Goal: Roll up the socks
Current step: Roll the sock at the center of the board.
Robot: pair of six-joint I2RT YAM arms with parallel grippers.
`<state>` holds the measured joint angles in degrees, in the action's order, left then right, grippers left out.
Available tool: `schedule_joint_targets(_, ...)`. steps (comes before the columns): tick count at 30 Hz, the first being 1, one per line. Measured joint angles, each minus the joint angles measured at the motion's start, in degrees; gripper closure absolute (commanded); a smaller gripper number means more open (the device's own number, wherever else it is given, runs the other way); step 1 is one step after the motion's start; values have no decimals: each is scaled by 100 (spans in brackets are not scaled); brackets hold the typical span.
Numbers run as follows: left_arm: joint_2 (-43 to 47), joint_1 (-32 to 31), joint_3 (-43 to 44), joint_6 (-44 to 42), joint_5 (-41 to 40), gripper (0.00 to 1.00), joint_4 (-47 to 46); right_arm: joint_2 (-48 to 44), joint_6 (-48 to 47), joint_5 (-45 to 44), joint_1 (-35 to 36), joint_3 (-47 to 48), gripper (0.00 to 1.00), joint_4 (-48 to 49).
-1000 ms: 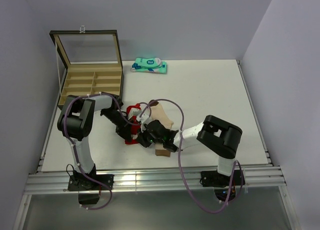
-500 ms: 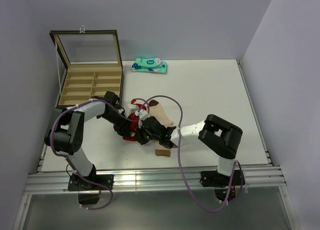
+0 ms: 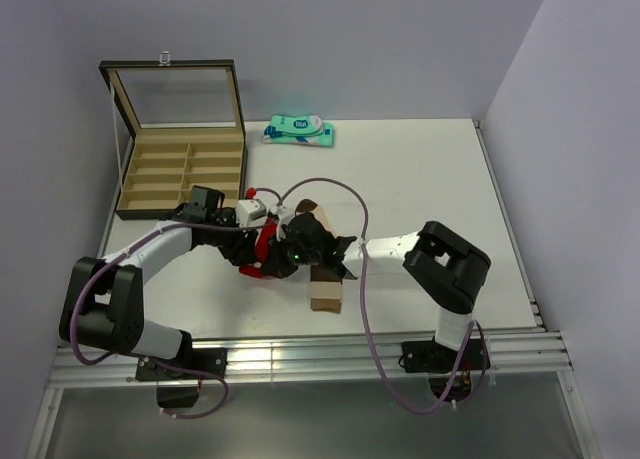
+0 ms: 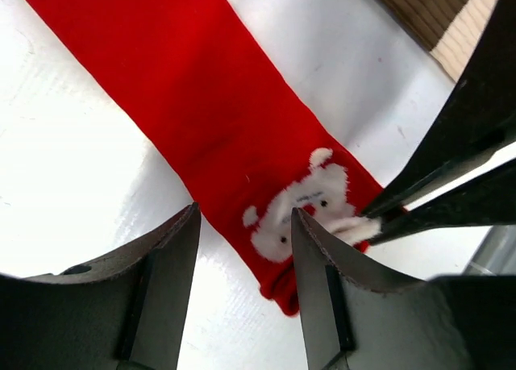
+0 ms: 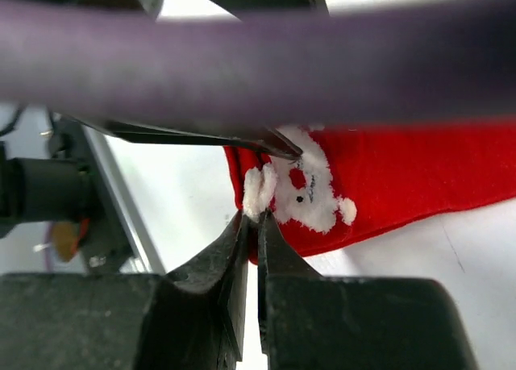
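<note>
The red sock (image 4: 201, 104) is held up off the white table at one end, its white cartoon patch (image 4: 302, 209) near that end. My left gripper (image 4: 245, 213) hovers open over that end, one finger on each side, holding nothing. My right gripper (image 5: 254, 218) is shut on the red sock's (image 5: 403, 176) edge at the white patch. In the top view both grippers meet at the red sock (image 3: 263, 251): the left gripper (image 3: 256, 231) from the left, the right gripper (image 3: 280, 262) from the right. The beige sock (image 3: 325, 295) lies partly under the right arm.
A wooden compartment box (image 3: 185, 169) with its lid raised stands at the back left. A teal-and-white packet (image 3: 298, 131) lies at the back edge. A purple cable (image 5: 258, 56) crosses the right wrist view. The table's front rail (image 3: 300, 354) runs by the arm bases.
My left gripper has opened and let go of the red sock, and its arm has swung low to the left. My right gripper has shut on the sock's patch and shifted up-left.
</note>
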<state>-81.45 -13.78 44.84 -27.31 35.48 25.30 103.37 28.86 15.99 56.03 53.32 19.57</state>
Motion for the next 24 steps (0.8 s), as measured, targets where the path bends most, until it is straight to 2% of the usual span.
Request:
schedule_joint_targets(5,107,0,-227,7,-94,45,-245,63,210,605,-280,-35,100,149)
schedule_joint_targets(9,638,63,-326,-26,-55,45,-433,503,1051,621,-774,-197,100,-330)
schedule_joint_targets(11,850,57,-326,-24,-22,45,-619,610,1329,774,-1012,-162,100,-245)
schedule_joint_targets(18,1008,72,-435,-160,31,40,-793,688,1703,767,-1040,-81,100,-302)
schedule_joint_targets(24,1285,-48,-745,-496,-144,37,-966,881,1738,933,-1088,323,100,-763)
